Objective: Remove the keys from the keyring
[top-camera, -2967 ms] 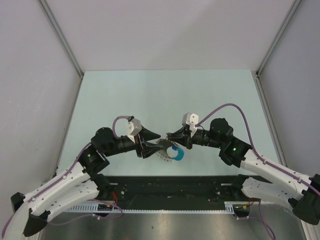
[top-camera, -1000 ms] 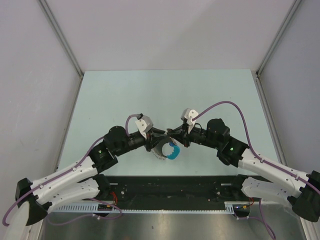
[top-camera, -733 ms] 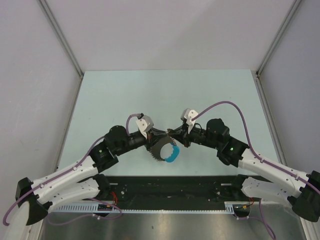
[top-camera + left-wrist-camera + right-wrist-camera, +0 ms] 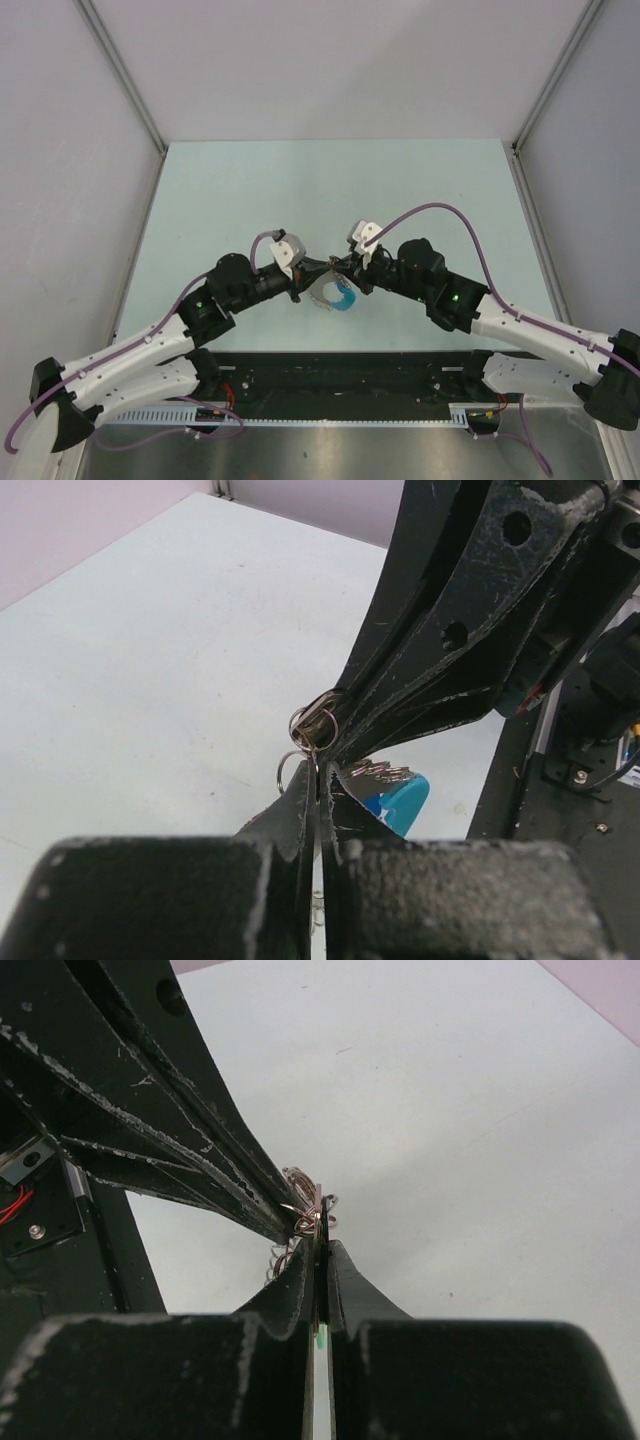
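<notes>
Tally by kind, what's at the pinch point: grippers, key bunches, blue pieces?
Grippers: 2, the left gripper and the right gripper, both shut on the bunch
Key bunch: 1, single keys too overlapped to count
Blue plastic piece: 1
Total: 4

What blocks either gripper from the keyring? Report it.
Nothing visible. The left gripper and the right gripper are both shut on the keyring, fingertip to fingertip; the keys hang off it.

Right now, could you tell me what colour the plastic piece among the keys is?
The plastic piece is bright blue, clearest in the left wrist view.
</notes>
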Robot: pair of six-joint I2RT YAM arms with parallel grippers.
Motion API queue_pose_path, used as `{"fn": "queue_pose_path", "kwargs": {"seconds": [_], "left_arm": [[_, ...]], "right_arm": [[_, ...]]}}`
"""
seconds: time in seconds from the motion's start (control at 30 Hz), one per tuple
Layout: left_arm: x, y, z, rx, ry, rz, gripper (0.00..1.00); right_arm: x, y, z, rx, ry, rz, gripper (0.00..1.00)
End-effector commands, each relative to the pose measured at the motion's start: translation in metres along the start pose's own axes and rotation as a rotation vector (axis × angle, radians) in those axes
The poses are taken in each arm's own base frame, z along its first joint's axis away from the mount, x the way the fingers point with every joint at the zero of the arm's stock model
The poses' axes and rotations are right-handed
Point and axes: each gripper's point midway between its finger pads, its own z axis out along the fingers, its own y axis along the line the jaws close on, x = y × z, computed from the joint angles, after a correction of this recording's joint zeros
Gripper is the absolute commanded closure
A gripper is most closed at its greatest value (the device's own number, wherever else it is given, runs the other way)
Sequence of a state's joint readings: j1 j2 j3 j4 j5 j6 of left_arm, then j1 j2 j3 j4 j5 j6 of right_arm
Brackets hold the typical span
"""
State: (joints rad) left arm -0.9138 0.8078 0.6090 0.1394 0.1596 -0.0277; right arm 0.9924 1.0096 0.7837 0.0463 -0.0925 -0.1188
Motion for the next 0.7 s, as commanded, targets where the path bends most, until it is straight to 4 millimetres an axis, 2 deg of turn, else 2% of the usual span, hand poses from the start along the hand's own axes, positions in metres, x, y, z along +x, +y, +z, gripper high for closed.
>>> {"fn": "queue_pose_path", "kwargs": {"seconds": [0.0,0.47,0.67], "left_arm": [[-0.009,0.000,0.006,0.005,-0.024,0.061,1.00],[-0.003,0.010,0.011,-0.050,0.002,0.064,1.00],[-0.001,0.015,0.013,-0.076,0.021,0.062,1.00]], "right_arm": [[-0.044,0.010,0.005,-0.035,-0.101,0.006,1.00],[-0.030,0.021,0.011,-0.065,0.001,0.007,1.00],[-0.026,0.034,0.012,-0.142,0.039,0.026,1.00]]}}
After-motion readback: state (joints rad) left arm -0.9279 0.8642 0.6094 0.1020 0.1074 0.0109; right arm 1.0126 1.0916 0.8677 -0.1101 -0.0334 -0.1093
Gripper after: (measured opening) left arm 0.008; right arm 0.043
